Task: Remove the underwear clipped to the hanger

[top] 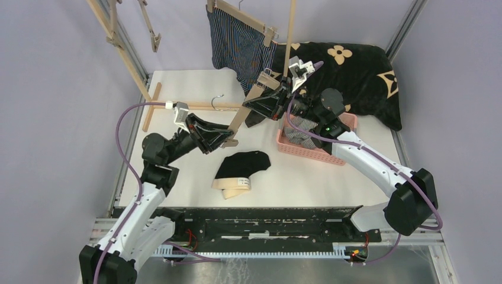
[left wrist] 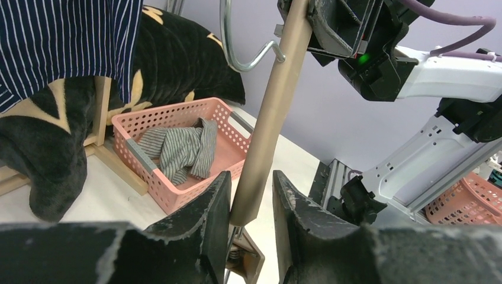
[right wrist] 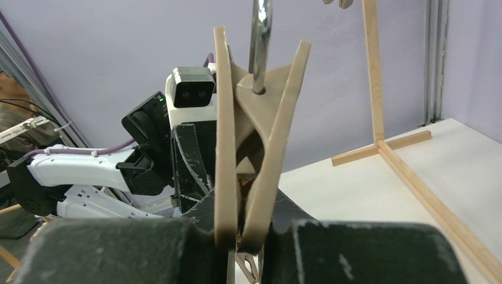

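The white table [top: 177,83] fills the middle of the overhead view, with an aluminium frame along its sides and pale purple-grey walls [top: 59,59] behind. Nearest the arm bases, at lower centre, the black boxer shorts [top: 240,170] lie loose on the bare surface, their beige waistband turned toward the bottom edge.

Just above them, a tan hanger [top: 241,115] runs slantwise between the two arms. The left gripper [left wrist: 251,183] has a finger close on each side of the hanger's bar [left wrist: 266,118]. Whether they press it cannot be told. The right gripper [right wrist: 240,231] is clamped on the hanger's other end, pinching its two tan arms together.

Right of centre sits a pink basket [top: 308,152], and the grey striped boxer shorts [top: 299,133] lie crumpled inside it.

Farther back, a wooden rack [top: 127,59] slants across the upper left. At top centre the navy striped boxer shorts [top: 237,44] hang clipped to a wooden hanger [top: 243,15]. A black flower-patterned blanket [top: 355,71] lies bunched at upper right, behind the basket.
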Tool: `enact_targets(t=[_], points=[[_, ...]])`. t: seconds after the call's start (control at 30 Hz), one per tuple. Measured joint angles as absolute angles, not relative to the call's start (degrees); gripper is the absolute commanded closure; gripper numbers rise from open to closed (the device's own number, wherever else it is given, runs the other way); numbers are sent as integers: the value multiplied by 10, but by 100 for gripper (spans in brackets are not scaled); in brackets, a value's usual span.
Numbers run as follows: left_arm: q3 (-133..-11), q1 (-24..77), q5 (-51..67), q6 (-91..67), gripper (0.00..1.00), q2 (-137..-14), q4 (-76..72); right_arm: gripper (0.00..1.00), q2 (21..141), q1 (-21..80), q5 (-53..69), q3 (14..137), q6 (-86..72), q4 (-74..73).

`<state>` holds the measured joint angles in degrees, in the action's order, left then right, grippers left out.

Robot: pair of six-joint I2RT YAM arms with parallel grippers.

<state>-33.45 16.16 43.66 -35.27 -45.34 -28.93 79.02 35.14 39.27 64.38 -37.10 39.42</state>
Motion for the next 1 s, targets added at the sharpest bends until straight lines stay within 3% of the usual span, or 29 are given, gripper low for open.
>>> enact_targets(t=[0.4, 0.5, 0.57, 0.73, 0.77, 0.87, 0.93, 1.0], points=[[-333, 163, 463, -354, 65, -472, -325, 99, 802, 351, 402, 649, -394, 407], [-326, 163, 467, -354, 75, -473, -343, 99, 806, 351, 404, 651, -399, 413], [-322, 163, 468, -355, 96, -474, -349, 99, 808, 351, 405, 653, -403, 416], [-320, 168, 481, -359, 97, -474, -362, 99, 818, 351, 412, 661, -423, 425], [-320, 168, 481, -360, 97, -474, -362, 97, 820, 351, 414, 662, -424, 427], [-320, 168, 477, -360, 97, -467, -356, 59, 822, 351, 415, 664, -427, 427], [-321, 169, 475, -360, 97, -460, -348, 45, 822, 352, 413, 665, -422, 426], [-323, 170, 469, -360, 97, -446, -324, 40, 823, 352, 407, 665, -412, 425]])
